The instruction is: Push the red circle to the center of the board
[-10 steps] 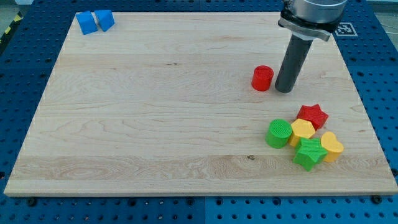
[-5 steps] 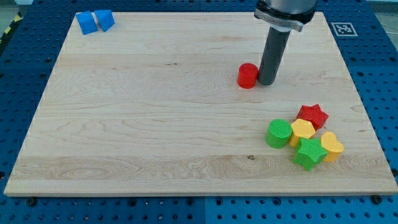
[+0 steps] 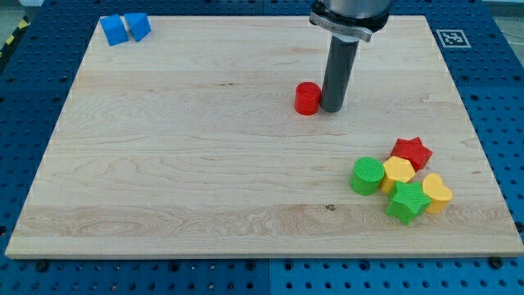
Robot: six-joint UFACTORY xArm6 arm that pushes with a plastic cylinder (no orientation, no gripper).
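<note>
Tip touching red circle | wooden board | blue pegboard

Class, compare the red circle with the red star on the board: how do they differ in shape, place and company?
The red circle is a round cylinder; the red star has points. The circle stands alone near the middle with my tip against its right side; the star sits at the view's right, touching the yellow block in a cluster. Both are red.
</note>
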